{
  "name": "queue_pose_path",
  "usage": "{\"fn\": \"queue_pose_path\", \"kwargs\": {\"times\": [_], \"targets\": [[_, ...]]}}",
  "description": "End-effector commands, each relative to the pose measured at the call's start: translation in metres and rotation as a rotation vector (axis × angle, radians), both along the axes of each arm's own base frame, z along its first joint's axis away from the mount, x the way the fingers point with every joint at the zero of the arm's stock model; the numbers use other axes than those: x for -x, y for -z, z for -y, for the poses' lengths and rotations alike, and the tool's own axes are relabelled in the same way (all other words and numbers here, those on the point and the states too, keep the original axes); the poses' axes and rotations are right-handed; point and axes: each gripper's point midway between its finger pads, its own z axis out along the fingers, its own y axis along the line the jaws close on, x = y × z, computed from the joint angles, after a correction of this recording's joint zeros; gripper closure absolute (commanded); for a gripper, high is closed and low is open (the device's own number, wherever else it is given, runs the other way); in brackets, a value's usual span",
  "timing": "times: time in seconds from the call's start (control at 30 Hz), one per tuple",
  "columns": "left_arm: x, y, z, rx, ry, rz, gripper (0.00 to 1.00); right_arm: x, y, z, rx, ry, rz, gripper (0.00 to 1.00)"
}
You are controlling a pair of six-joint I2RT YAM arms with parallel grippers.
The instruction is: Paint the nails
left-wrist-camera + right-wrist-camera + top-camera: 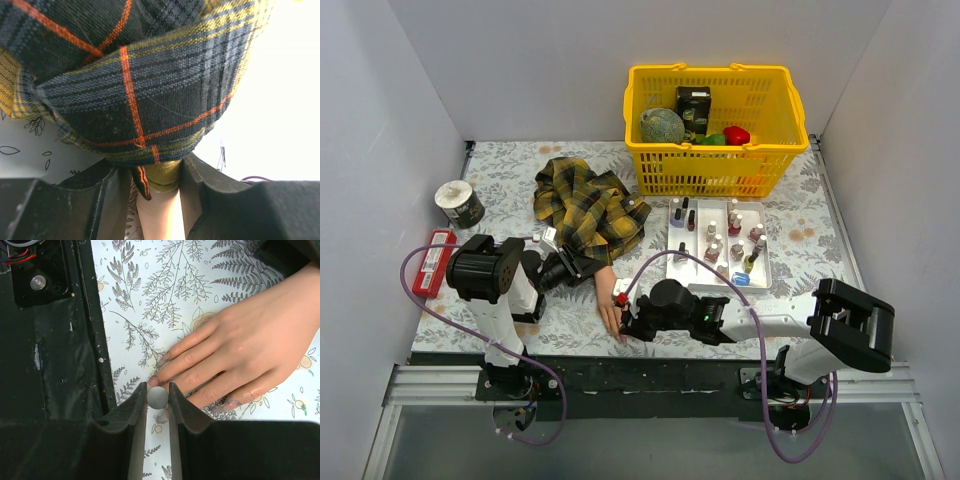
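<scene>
The peach mannequin hand (pixel 610 300) lies palm down on the floral table cover, its yellow-and-black plaid sleeve (pixel 585 208) behind it. My left gripper (pixel 566 270) is shut on the wrist; in the left wrist view the jaws (pixel 155 169) flank the wrist (pixel 160 212) just below the cuff. My right gripper (pixel 626 318) is at the fingertips. In the right wrist view it (pixel 158 390) is shut on a small round grey brush cap (pixel 158 397), right beside a fingertip nail (pixel 153 382). Another nail (pixel 164 359) looks stained. The little finger (pixel 227 405) has smeared polish.
A white tray (pixel 766 270) of several nail polish bottles stands right of the hand. A yellow basket (pixel 710 165) with items is at the back. A tape roll (pixel 460 203) and a red object (pixel 432 262) lie at the left. The black base rail (pixel 60 340) runs close by the fingertips.
</scene>
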Motion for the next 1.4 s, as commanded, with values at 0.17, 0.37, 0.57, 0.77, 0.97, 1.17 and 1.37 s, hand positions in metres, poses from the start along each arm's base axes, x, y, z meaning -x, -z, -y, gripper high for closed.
{"fn": "queue_pose_path", "kwargs": {"times": [0.17, 0.37, 0.57, 0.77, 0.97, 1.17, 1.37], "targets": [[0.008, -0.011, 0.003, -0.03, 0.048, 0.098, 0.83, 0.002, -0.022, -0.011, -0.09, -0.033, 0.032, 0.99], [0.007, -0.011, 0.002, -0.029, 0.044, 0.1, 0.83, 0.004, -0.025, -0.018, -0.102, -0.054, 0.026, 0.99], [0.007, -0.012, 0.002, -0.028, 0.044, 0.102, 0.83, 0.002, -0.02, -0.024, -0.083, -0.057, 0.017, 0.99], [0.007, -0.013, 0.003, -0.026, 0.047, 0.103, 0.83, 0.001, -0.019, -0.028, -0.076, -0.058, 0.013, 0.99], [0.008, -0.013, 0.003, -0.027, 0.045, 0.103, 0.83, 0.0, -0.017, -0.03, -0.068, -0.058, 0.011, 0.99], [0.008, -0.013, 0.003, -0.027, 0.045, 0.105, 0.83, 0.0, -0.014, -0.032, -0.057, -0.057, 0.005, 0.99], [0.008, -0.013, 0.003, -0.029, 0.047, 0.108, 0.83, 0.0, -0.01, -0.031, -0.044, -0.059, 0.001, 0.99]]}}
